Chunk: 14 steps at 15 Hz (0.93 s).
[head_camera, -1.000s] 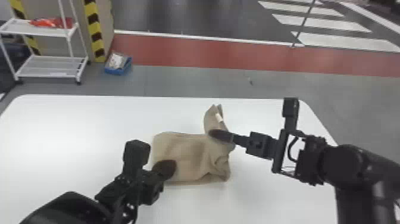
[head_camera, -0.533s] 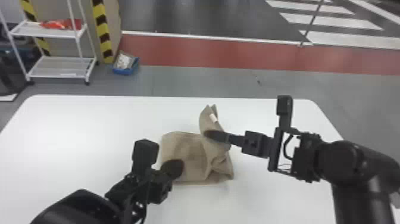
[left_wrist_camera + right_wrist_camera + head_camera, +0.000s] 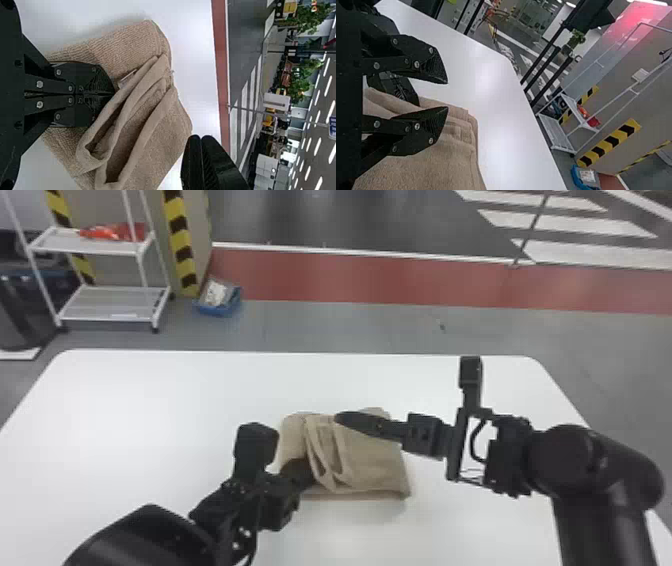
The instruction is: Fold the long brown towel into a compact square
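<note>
The brown towel point(image 3: 375, 460) lies bunched in a folded pile on the white table, with loose upright folds across its left part. My left gripper point(image 3: 306, 474) rests at the pile's left side, against those folds. In the left wrist view, the left gripper point(image 3: 113, 94) has its fingers together beside the folds of the towel point(image 3: 158, 134). Over the pile's far part is my right gripper point(image 3: 346, 419), coming from the right. The right wrist view shows the right gripper point(image 3: 447, 95) with fingers spread above the towel point(image 3: 431, 166), no cloth pinched between their tips.
The white table point(image 3: 150, 400) extends around the towel on all sides. Beyond its far edge, on the floor, are a white shelf rack point(image 3: 107, 302) and a blue bin point(image 3: 217, 307), both toward the left.
The towel's raised corner at my right gripper has come down, and folds now lie toward the left gripper. My right gripper has let go of the cloth. The left gripper has shifted slightly right.
</note>
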{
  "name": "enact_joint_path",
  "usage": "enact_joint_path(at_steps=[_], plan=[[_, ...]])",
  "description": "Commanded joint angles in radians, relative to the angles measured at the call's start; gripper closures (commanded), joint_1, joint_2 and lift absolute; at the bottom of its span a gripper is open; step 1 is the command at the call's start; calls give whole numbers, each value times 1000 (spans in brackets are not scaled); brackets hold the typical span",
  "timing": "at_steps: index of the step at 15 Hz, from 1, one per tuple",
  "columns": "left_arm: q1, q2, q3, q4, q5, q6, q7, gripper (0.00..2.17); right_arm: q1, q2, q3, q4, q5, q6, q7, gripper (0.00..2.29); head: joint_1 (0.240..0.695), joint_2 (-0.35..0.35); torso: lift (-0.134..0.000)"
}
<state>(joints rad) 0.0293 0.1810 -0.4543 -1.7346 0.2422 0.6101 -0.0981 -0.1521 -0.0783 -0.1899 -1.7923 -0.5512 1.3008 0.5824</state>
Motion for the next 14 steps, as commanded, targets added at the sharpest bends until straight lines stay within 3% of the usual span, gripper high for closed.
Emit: enact_joint_path(at_steps=[1, 6, 11, 12, 14], plan=[[3, 2, 3, 1, 0, 0, 0, 1659, 3, 0, -10, 13, -21, -37, 31, 785, 695, -118, -124], [34, 11, 48, -45, 23, 0, 0, 1656, 75, -32, -118, 8, -16, -102, 108, 782, 695, -131, -124], [70, 14, 78, -169, 40, 3, -6, 1629, 143, -123, -233, -9, -26, -53, 195, 799, 695, -210, -124], [84, 15, 89, -195, 43, 3, -6, 1494, 154, -138, -249, -24, -26, -22, 217, 1025, 695, -227, -124], [103, 18, 105, -237, 46, 0, -6, 1480, 180, -159, -273, -62, -23, 15, 255, 1595, 695, -250, -124]])
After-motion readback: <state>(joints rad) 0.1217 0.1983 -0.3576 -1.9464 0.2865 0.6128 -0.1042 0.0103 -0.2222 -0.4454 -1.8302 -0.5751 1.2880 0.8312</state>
